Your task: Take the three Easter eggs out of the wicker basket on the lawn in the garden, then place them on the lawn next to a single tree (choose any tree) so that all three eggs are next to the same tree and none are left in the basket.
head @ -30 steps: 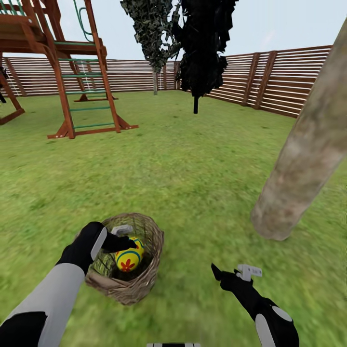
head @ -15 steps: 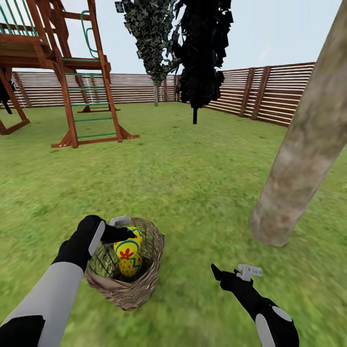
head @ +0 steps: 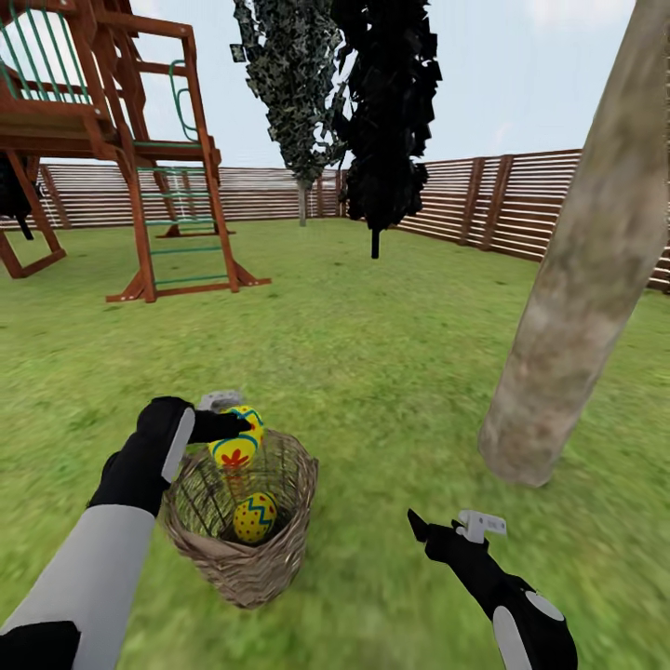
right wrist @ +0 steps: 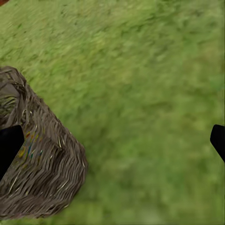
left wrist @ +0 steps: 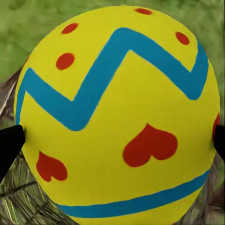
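Note:
My left gripper (head: 233,433) is shut on a yellow Easter egg (head: 236,447) with blue zigzags and red marks, held just above the rim of the wicker basket (head: 270,558). That egg (left wrist: 117,117) looms close in the left wrist view, black fingertips (left wrist: 9,145) pressed on both its sides. A second egg (head: 253,517) lies inside the basket. My right gripper (head: 456,530) hovers open over the lawn (head: 372,354) to the basket's right, and the basket's woven wall (right wrist: 42,173) is in its wrist view. The thick grey-beige tree trunk (head: 577,279) leans at the right.
A wooden playset (head: 121,158) with a green-runged ladder stands at the back left. A near-black thin-trunked tree (head: 381,112) and a grey-green columnar tree (head: 293,93) stand before the slatted fence (head: 484,200). Open grass lies between basket and trunk.
The left gripper has lifted its egg up out of the basket, uncovering a second egg inside. The head view has tilted upward. The right arm has stayed put.

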### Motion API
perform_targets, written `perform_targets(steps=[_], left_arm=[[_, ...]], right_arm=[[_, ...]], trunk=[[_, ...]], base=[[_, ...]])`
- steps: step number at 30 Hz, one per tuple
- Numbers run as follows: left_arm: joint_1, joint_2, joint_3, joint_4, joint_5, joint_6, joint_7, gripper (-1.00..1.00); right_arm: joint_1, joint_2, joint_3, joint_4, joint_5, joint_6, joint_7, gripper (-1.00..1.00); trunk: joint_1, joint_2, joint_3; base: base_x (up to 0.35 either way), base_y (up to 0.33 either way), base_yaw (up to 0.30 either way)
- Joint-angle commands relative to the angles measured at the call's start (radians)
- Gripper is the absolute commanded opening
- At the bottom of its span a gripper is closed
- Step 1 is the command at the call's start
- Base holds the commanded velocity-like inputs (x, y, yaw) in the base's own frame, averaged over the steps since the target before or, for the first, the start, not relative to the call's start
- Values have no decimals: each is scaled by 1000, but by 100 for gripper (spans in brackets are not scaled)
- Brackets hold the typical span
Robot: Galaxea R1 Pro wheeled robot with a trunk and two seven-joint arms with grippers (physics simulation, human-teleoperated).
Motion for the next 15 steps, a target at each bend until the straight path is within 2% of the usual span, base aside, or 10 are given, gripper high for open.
perform_targets(steps=[1,4,10,15], left_arm=[[4,0,1,-29,5,4,5,-100],[33,0,0,-128,5,4,10,-100],[122,-1,0,-383,3,4,11,-100],[157,-1,-1,-469,8,4,11,-100]], right_arm=[[-1,1,-3,-1,-3,6,5,100],[-1,1,-3,-1,-3,6,5,100],[-1,1,-3,1,-3,6,4,100],[-1,1,-2,2,-4,6,4,100]], trunk=[[-1,0,3],[-2,1,15],[-5,2,38],[-7,3,57]], base=[[0,0,0],[0,0,0],[0,0,0],[0,0,0]])
